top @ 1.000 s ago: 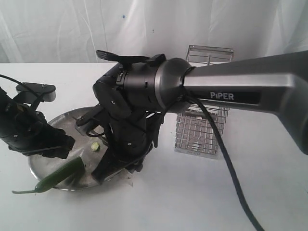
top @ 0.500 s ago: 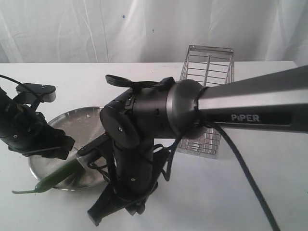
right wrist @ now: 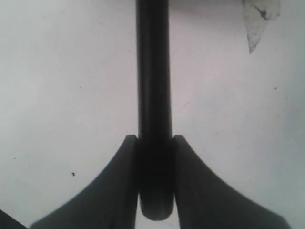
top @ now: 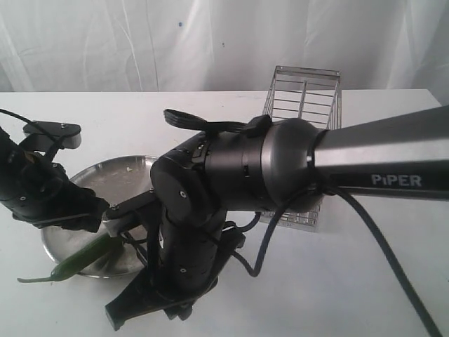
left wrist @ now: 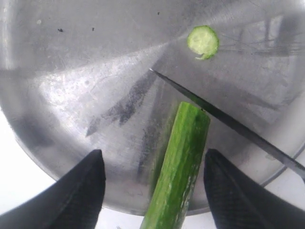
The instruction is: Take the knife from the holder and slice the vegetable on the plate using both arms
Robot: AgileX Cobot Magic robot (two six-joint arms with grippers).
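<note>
Right claw (right wrist: 155, 143), gripping the knife (right wrist: 153, 71), has swung nearer the camera; left claw (left wrist: 153, 162) wide, seemingly straddling the vegetable (left wrist: 181, 157)

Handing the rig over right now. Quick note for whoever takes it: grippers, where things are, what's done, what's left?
Left gripper: open, fingers either side of the vegetable, not clamping it.
Right gripper: shut on the knife handle.
Knife is out of the holder; its blade sits at the vegetable's cut end, over the plate. The stem end overhangs the rim.
Done: knife drawn, one slice cut and lying on the plate.
Left: further slices; probably steady the vegetable first.
</note>
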